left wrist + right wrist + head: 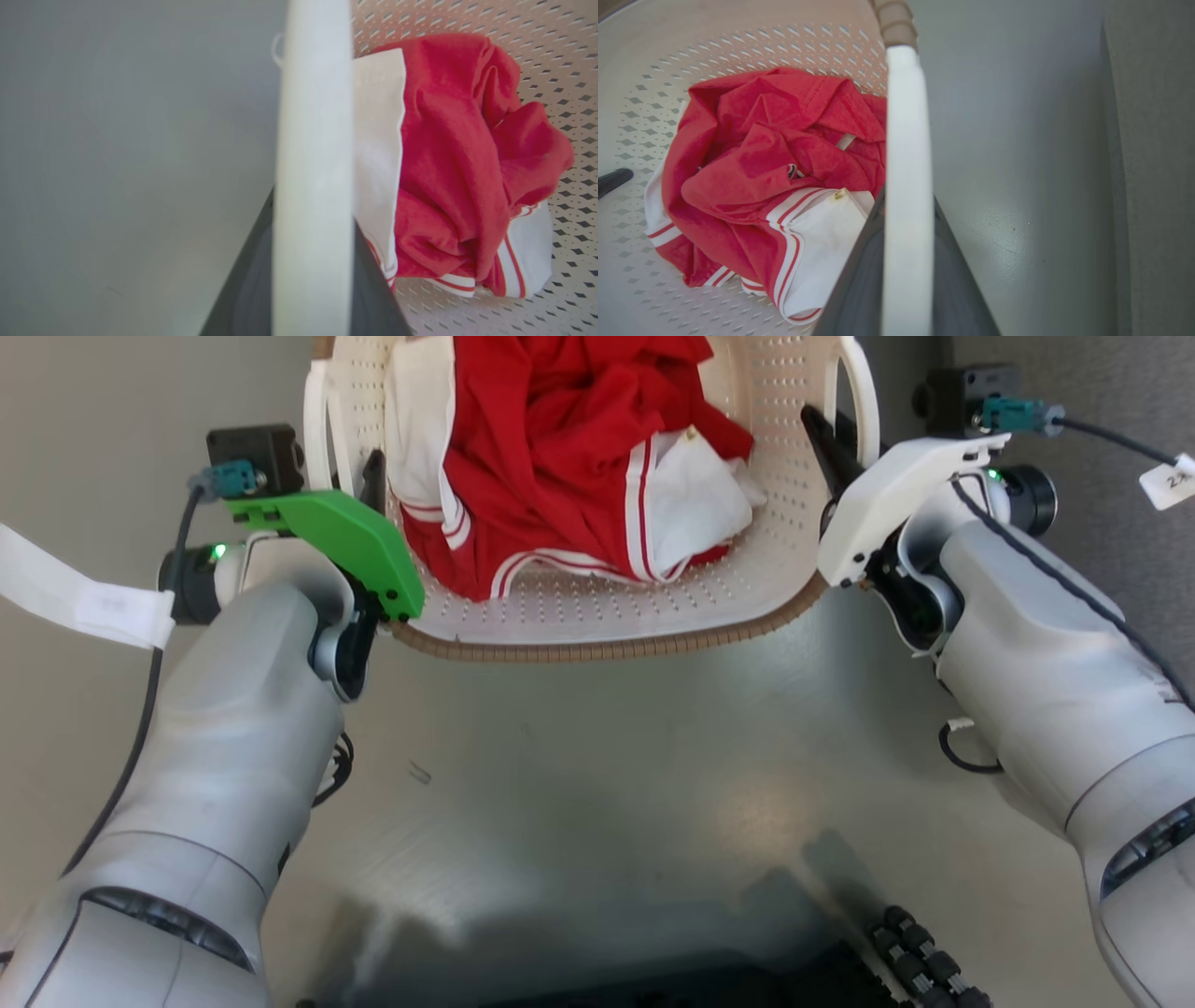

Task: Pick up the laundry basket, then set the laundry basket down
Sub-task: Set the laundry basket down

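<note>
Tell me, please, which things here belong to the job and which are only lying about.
Job: cream perforated plastic laundry basket with brown woven-look rim; left gripper; right gripper, each closed on one side of it.
Lying about: crumpled red-and-white cloth garment inside the basket; white paper tag at the far right.

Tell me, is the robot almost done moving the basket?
Almost. Done: the left pincer and the right pincer each clamp a white handle of the laundry basket, with the red and white clothes inside. In hand: setting it down, though whether the basket is off the floor is hard to tell. Left: letting go.
</note>
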